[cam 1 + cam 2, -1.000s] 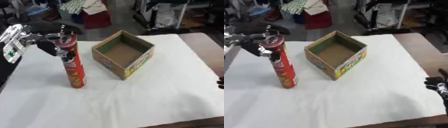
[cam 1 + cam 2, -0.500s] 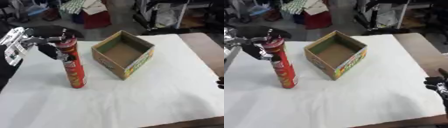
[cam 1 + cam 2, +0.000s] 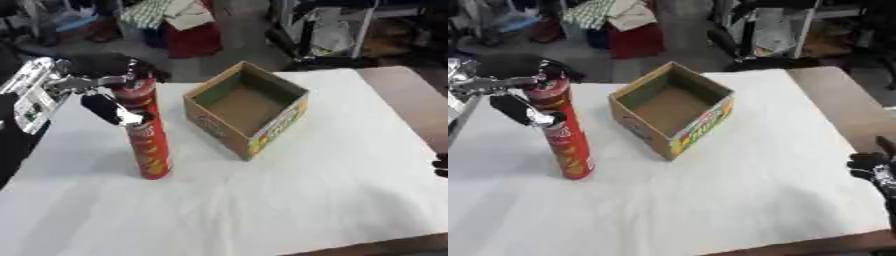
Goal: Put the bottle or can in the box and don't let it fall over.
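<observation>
1. My left hand (image 3: 105,97) is at the top of the red can (image 3: 147,145), with the fingers curled round its upper part and the thumb in front. It's blurred, so I can't make out exactly where the contact is.
2. The can stands upright on the white table (image 3: 289,200), left of the cardboard box (image 3: 248,114) and apart from it. The hand covers the can's lid and top section.
3. The box is open-topped and sits on the table at an angle. I see nothing inside it. The print on its front faces is too soft to read.
4. My right hand (image 3: 877,170) is at the table's right edge. In the left eye view it's only a dark sliver at the frame edge. The right eye view shows more, but it's still cut off, and I can't tell how the fingers are set.
5. The left eye view shows more of my left forearm (image 3: 31,97), which is silver with a green-marked label. The right eye view crops most of it.
</observation>
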`<state>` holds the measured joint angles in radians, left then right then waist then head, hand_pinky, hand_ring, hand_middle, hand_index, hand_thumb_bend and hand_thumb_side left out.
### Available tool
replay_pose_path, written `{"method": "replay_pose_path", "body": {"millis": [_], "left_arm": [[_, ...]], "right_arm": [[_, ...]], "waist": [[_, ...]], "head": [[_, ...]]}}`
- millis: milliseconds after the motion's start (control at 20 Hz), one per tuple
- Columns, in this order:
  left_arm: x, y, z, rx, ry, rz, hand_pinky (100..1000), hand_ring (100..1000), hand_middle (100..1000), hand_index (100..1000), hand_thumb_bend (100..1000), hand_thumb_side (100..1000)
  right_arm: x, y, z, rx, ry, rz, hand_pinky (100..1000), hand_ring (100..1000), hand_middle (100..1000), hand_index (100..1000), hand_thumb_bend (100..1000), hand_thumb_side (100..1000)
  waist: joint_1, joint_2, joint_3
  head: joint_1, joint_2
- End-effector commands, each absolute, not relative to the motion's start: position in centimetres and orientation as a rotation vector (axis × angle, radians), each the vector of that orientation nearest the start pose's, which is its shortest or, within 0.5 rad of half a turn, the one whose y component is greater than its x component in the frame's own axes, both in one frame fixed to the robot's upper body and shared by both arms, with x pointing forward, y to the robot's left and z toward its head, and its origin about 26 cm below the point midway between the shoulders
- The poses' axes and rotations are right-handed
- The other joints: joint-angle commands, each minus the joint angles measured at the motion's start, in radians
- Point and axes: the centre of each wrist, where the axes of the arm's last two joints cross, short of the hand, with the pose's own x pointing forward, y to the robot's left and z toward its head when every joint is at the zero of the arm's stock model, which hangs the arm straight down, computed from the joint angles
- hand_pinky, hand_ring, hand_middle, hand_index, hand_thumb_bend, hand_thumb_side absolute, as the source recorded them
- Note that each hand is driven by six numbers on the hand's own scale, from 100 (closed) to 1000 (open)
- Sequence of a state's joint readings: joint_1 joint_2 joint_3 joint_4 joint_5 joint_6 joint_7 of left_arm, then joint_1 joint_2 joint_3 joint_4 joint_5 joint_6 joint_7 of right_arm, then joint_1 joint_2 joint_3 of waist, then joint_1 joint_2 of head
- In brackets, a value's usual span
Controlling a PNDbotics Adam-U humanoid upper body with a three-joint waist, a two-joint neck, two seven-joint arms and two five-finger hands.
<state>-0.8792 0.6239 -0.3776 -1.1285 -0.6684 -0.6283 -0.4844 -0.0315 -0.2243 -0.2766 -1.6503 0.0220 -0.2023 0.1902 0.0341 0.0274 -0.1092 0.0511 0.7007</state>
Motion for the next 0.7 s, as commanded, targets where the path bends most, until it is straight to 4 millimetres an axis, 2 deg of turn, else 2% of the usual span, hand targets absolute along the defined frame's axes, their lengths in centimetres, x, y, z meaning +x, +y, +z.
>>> {"method": "replay_pose_path", "body": {"millis": [50, 150, 200, 250, 450, 700], "left_arm": [[45.0, 28.8, 20.0, -0.728, 1.955, 2.898, 613, 591, 676, 897, 100, 464], [45.0, 28.8, 20.2, -0.722, 1.952, 2.895, 456, 497, 603, 853, 100, 383], [45.0, 28.8, 20.3, -0.718, 1.95, 2.893, 422, 481, 589, 842, 100, 371], [44.9, 28.8, 20.4, -0.717, 1.951, 2.889, 314, 411, 512, 787, 100, 345], [44.7, 28.8, 21.2, -0.736, 1.952, 2.877, 262, 366, 448, 740, 100, 358], [44.3, 29.1, 23.6, -0.83, 1.996, 2.796, 248, 357, 437, 730, 100, 337]], "right_arm": [[27.6, -36.6, 5.4, -0.297, -1.889, 0.228, 755, 733, 677, 1000, 100, 822], [27.7, -36.6, 5.4, -0.297, -1.89, 0.227, 755, 733, 677, 1000, 100, 822], [27.7, -36.6, 5.4, -0.297, -1.89, 0.228, 755, 733, 677, 1000, 100, 821], [27.7, -36.6, 5.4, -0.297, -1.89, 0.227, 755, 733, 677, 1000, 100, 822], [27.7, -36.6, 5.4, -0.297, -1.89, 0.227, 755, 733, 677, 1000, 100, 821], [27.6, -36.7, 5.4, -0.3, -1.888, 0.225, 755, 732, 676, 1000, 100, 822]], "waist": [[-0.005, -0.003, -0.001], [-0.005, -0.003, -0.001], [-0.005, -0.003, 0.0], [-0.005, -0.003, 0.0], [-0.006, -0.004, 0.001], [-0.006, -0.005, 0.003]], "head": [[0.002, -0.012], [0.001, -0.012], [0.001, -0.012], [0.002, -0.012], [0.002, -0.012], [0.0, -0.01]]}}
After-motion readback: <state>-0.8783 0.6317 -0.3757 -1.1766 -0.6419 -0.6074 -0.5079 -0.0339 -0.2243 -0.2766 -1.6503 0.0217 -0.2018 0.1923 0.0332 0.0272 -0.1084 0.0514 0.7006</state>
